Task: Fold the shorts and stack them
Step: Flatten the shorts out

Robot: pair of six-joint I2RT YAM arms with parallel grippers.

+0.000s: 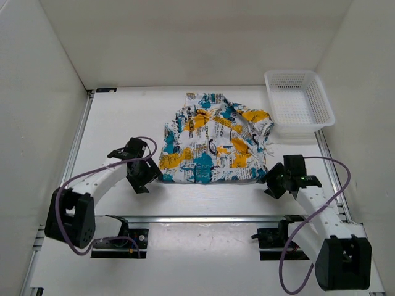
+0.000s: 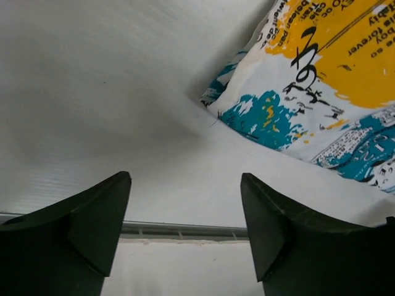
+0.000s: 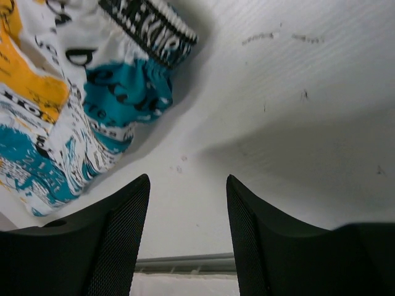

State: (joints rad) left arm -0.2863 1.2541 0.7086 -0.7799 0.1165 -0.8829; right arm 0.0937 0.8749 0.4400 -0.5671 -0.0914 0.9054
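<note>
The shorts [image 1: 213,139], white with teal, yellow-orange and black print, lie crumpled on the table's middle. Their near left corner [image 2: 296,105] shows up and to the right of my left gripper [image 2: 185,203]. That gripper [image 1: 150,176] sits just off this corner, jaws wide apart, nothing between them. A near right corner with a black-printed waistband [image 3: 92,86] appears up and to the left of my right gripper [image 3: 188,203]. This gripper [image 1: 271,180] hovers off the shorts' right corner, open and empty.
A white mesh basket [image 1: 299,103] stands at the back right, touching the shorts' far right edge. A metal rail [image 1: 210,217] runs along the table's near edge. White walls enclose the table on three sides.
</note>
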